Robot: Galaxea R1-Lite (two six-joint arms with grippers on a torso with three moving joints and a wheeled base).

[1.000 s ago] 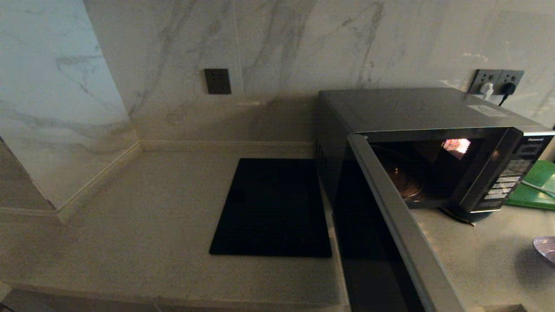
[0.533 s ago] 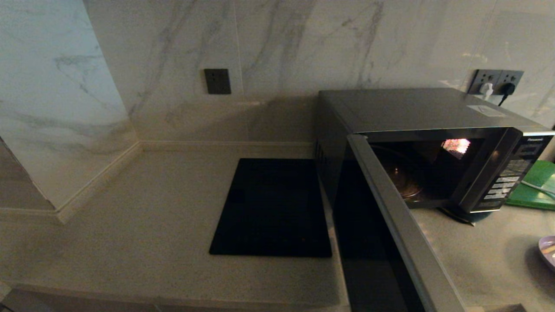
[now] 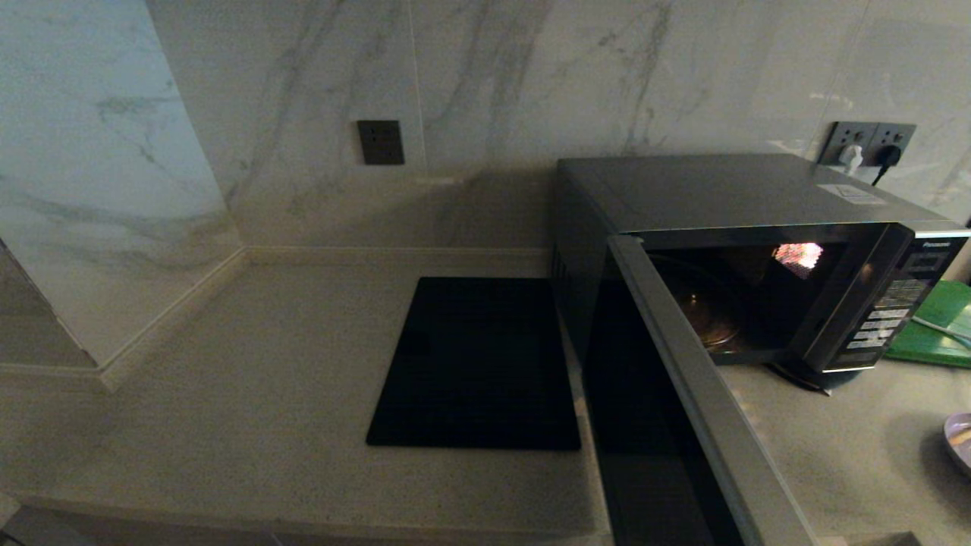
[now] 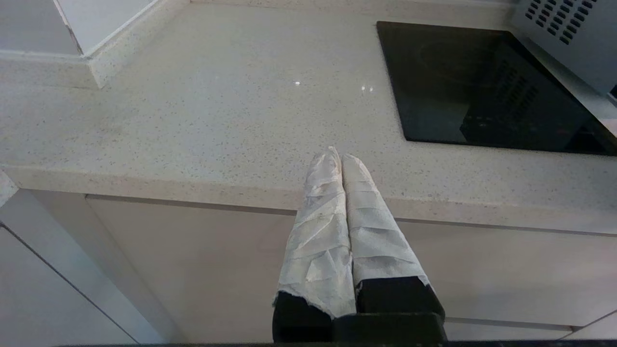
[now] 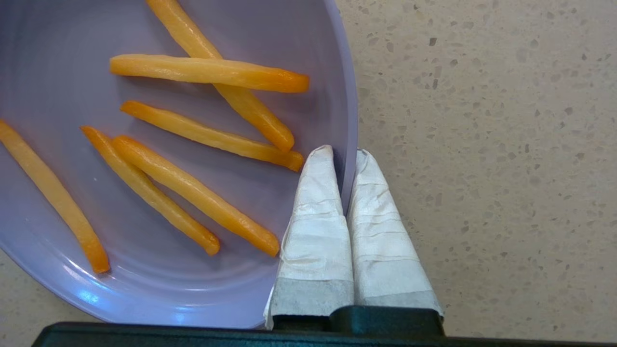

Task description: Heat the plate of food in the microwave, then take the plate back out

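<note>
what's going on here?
The right gripper is at the rim of the plate of fries, over the counter to the right of the microwave. The microwave door stands open and the lit cavity holds only the turntable, so the plate is not inside. The left gripper is shut and empty, parked near the counter's front edge, left of the black slab.

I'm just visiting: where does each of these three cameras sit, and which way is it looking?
Head view: on the robot's head, looking down at the countertop, the open microwave and the black slab; no arm shows.
Left wrist view: behind the left gripper, shut and empty by the counter's front edge; shares the black slab with the head view.
Right wrist view: behind the right gripper, at the rim of the plate of food, whose edge shows far right in the head view.
</note>
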